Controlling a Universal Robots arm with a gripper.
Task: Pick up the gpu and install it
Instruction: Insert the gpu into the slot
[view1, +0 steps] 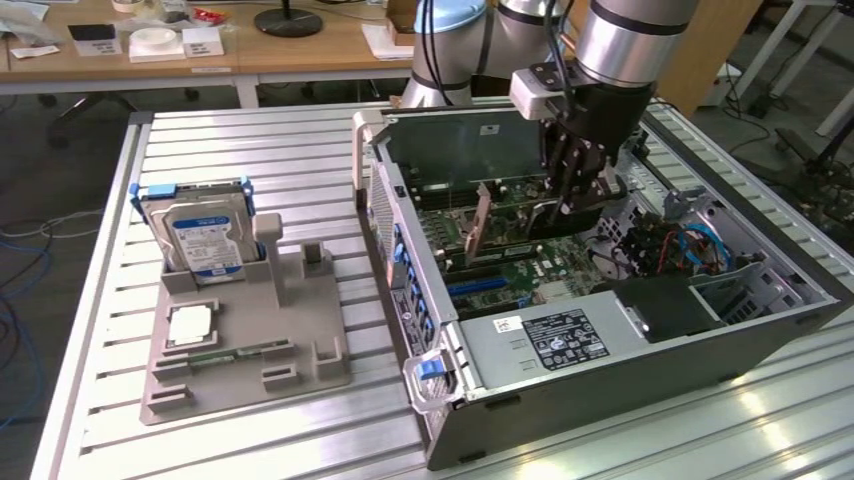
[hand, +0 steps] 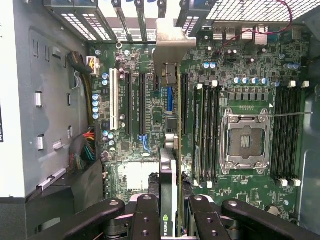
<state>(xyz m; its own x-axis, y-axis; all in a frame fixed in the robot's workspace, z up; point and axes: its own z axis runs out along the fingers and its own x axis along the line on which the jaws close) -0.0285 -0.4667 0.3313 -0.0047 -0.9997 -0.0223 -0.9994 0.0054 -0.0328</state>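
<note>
The gpu (hand: 171, 165) is seen edge-on in the wrist view, a thin card with a green edge and a silver bracket (hand: 172, 42) at its far end. My gripper (hand: 172, 217) is shut on it, one black finger (hand: 145, 212) on each side of the card. The card stands upright over the motherboard (hand: 150, 172), in line with the expansion slots (hand: 141, 102) and beside a short blue slot (hand: 169, 97). I cannot tell whether it touches a slot. In the exterior view the gripper (view1: 581, 205) reaches down into the open computer case (view1: 641, 350) with the gpu (view1: 534, 218) below it.
An empty CPU socket (hand: 245, 140) and memory slots (hand: 207, 135) lie beside the card. The power supply (view1: 561, 335) and cables (view1: 681, 245) fill the case's near end. On the exterior view's left, a grey holder (view1: 300, 345) carries a hard drive (view1: 200, 235).
</note>
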